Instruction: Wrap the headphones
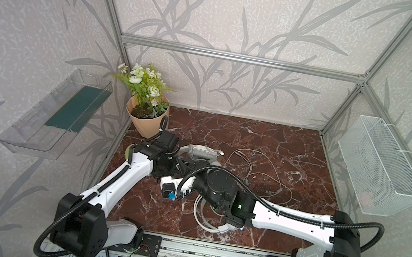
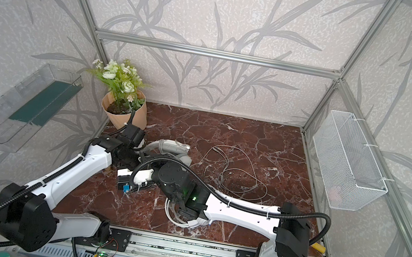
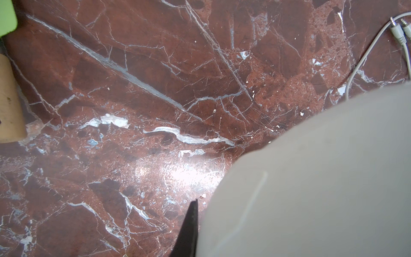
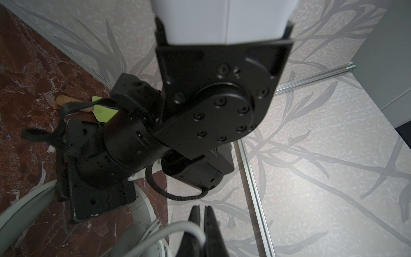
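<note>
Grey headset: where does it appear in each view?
Both top views: headset left of centre on the marble table.
Left wrist: the big blurred grey mass.
Right wrist: its headband and an ear cup show at lower left.
Shared landmark: the table's red marble, in all four.

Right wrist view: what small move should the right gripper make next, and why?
Probably swing the right gripper around the greyish-white headset, winding on one turn: its jaws look shut on the cable, and much of it lies loose on the marble table.
</note>
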Controlling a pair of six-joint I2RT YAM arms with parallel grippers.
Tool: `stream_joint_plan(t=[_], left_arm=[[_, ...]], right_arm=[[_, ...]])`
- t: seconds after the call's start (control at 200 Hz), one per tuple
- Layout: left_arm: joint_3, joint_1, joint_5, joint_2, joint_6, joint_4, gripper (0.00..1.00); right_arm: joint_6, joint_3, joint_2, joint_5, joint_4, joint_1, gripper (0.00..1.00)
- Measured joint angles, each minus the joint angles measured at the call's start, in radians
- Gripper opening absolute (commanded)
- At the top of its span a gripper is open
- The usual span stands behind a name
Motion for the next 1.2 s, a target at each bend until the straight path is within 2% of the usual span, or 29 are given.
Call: stream_joint_plan(t=[0.44, 0.8, 0.92, 1.02, 1.124, 1.199], left_arm=[[0.001, -0.005, 0.009, 0.000, 0.000, -0.002, 0.00], [0.001, -0.010, 0.019, 0.000, 0.000, -0.005, 0.00], [0.001, -0.016, 0.019, 0.000, 0.000, -0.006, 0.00], [0.001, -0.020, 0.018, 0.000, 0.000, -0.005, 0.00], [0.001, -0.020, 0.015, 0.000, 0.000, -0.005, 0.00], [0.001, -0.021, 0.014, 0.000, 0.000, -0.005, 0.00]], right_arm=[[-0.013, 0.000, -0.036, -0.114, -0.058, 0.020, 0.00], [-0.040, 0.000, -0.072, -0.136, -0.091, 0.028, 0.00], [-0.058, 0.000, -0.071, -0.132, -0.082, 0.013, 0.09], [-0.057, 0.000, -0.066, -0.132, -0.060, -0.013, 0.09], [-0.034, 0.000, -0.063, -0.140, -0.053, -0.047, 0.03], [0.002, 0.000, -0.063, -0.156, -0.053, -0.072, 0.04]])
